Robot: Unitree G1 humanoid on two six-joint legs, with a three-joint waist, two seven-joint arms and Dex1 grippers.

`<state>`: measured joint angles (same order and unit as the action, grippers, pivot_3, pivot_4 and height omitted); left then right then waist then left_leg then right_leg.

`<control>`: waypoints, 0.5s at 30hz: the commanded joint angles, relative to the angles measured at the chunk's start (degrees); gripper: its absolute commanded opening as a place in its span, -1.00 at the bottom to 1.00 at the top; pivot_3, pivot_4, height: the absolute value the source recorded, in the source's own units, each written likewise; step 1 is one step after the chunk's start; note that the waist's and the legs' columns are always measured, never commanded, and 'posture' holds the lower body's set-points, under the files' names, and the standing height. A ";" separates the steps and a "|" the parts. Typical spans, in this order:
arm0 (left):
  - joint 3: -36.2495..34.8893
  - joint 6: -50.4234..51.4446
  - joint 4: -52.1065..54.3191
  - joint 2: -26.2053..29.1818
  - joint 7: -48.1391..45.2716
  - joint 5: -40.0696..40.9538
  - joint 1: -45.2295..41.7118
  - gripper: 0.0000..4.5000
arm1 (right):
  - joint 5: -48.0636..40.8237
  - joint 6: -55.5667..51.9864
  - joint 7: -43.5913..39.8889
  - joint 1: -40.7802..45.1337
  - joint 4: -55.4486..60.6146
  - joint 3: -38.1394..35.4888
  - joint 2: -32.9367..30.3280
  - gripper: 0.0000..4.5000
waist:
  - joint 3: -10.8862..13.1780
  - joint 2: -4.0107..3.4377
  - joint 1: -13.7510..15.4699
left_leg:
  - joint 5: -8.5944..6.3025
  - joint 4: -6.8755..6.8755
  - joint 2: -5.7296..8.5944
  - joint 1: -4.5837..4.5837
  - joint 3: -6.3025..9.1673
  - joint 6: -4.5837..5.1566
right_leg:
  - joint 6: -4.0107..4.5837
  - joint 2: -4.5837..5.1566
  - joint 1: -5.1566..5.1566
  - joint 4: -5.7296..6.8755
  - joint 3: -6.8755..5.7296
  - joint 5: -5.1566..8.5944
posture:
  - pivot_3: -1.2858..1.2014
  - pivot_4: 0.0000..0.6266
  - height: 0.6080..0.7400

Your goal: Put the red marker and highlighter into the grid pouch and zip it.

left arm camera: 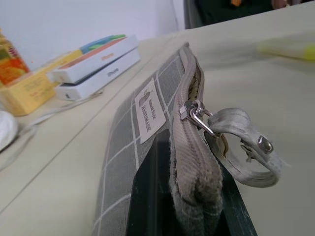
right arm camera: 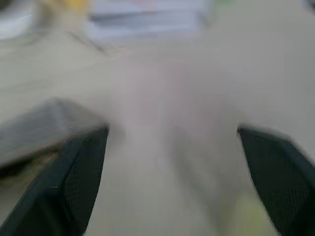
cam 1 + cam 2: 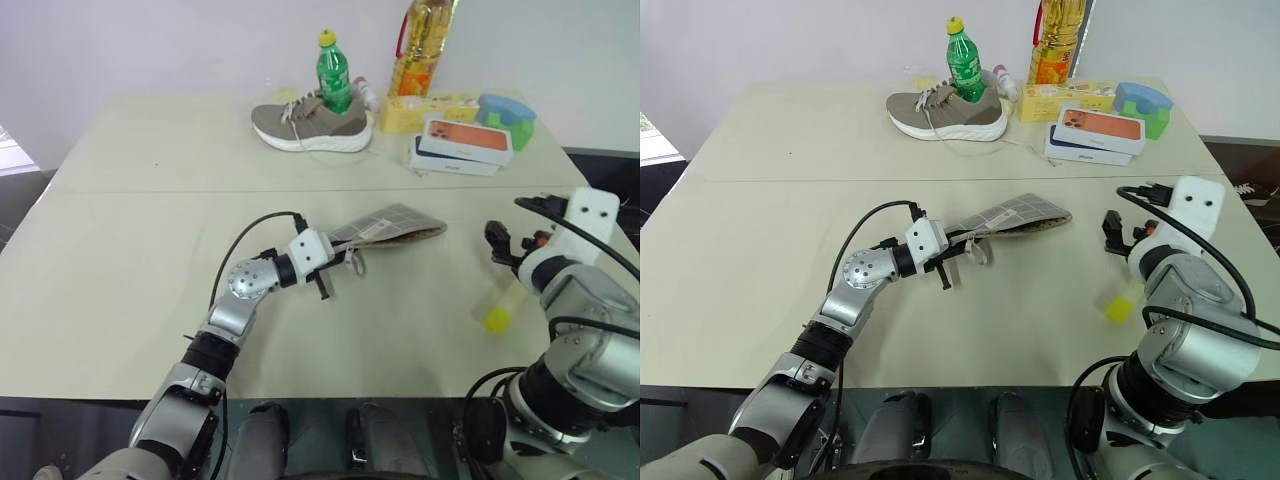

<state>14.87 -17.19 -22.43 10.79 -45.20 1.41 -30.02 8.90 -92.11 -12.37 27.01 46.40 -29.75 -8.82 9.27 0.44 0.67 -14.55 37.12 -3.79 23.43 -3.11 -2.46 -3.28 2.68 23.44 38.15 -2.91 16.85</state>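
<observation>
Left pincer (image 3: 325,268) clamped grid pouch (image 3: 395,224) end; right pincer (image 2: 172,182) gaped empty, highlighter (image 3: 500,306) probably lying just below it on tabletop (image 3: 120,270).

Even, soft daylight leaves only faint shadows on the pale table (image 3: 120,250), the highlighter (image 3: 499,308) near its right edge is smeared by motion, and the right wrist view is wholly blurred.
</observation>
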 commanded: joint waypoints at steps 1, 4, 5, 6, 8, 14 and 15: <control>0.49 -2.18 -0.71 -1.09 -0.71 0.43 -1.18 -1.00 | 4.89 -0.39 5.20 -2.28 3.91 3.42 4.50 0.93 | 0.00 0.00 -0.08 | 0.00 -0.01 0.00 0.00 0.00 0.00 | 0.00 0.00 0.00 0.00 0.00 0.00 | 0.03 -0.52 1.00; 0.51 -2.72 -1.31 -1.83 -0.68 0.37 -1.15 -1.00 | 12.58 -0.39 10.11 -1.72 3.87 5.54 10.98 0.93 | -0.01 -0.01 -0.47 | 0.00 0.00 0.01 -0.02 0.04 0.00 | 0.00 -0.04 0.00 0.03 0.04 0.00 | 0.03 -0.52 1.00; 0.50 -2.79 -1.33 -2.01 -0.64 0.36 -1.09 -1.00 | 15.29 -0.39 11.35 -1.29 3.75 5.72 12.40 0.93 | -0.01 -0.01 -0.45 | 0.00 0.01 0.02 -0.02 0.08 0.00 | 0.00 -0.05 0.00 0.04 0.04 0.00 | 0.03 -0.52 1.00; 0.45 -2.83 -1.29 -2.18 -0.60 0.36 -0.99 -1.00 | 17.21 -0.39 11.69 -1.00 3.70 5.85 13.59 0.93 | -0.01 -0.01 -0.44 | 0.00 0.01 0.03 -0.02 0.08 0.00 | 0.00 -0.04 0.00 0.04 0.04 0.00 | 0.03 -0.52 1.00; 0.24 -2.80 -1.12 -2.42 -0.46 0.42 -0.69 -1.00 | 20.94 -0.39 10.95 0.19 3.56 5.00 17.68 0.93 | -0.01 -0.01 -0.39 | 0.00 0.04 0.06 -0.01 0.09 0.00 | 0.00 -0.01 -0.01 0.04 0.04 0.00 | 0.03 -0.52 1.00; 0.02 -2.96 -0.41 -2.18 -0.20 0.35 0.57 -1.00 | 34.51 -0.39 5.10 4.02 2.02 1.00 31.39 0.93 | -0.01 -0.02 -0.36 | 0.00 0.01 0.07 0.01 0.09 0.00 | -0.01 -0.02 0.00 -0.02 0.05 0.00 | 0.03 -0.52 1.00; 0.02 -2.92 -0.30 -2.18 -0.11 0.32 0.66 -1.00 | 36.85 -0.39 3.86 4.29 1.66 0.74 32.50 0.93 | -0.01 -0.02 -0.48 | 0.00 0.00 0.07 0.01 0.09 0.00 | -0.01 -0.02 0.00 -0.02 0.04 0.00 | 0.03 -0.52 1.00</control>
<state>14.97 -19.41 -24.41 8.76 -45.70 1.42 -29.46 42.18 -92.14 -6.53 27.36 47.31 -27.47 8.66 9.26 0.42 0.19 -14.55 37.13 -3.72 23.43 -3.02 -2.46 -3.29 2.64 23.44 38.14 -2.87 16.86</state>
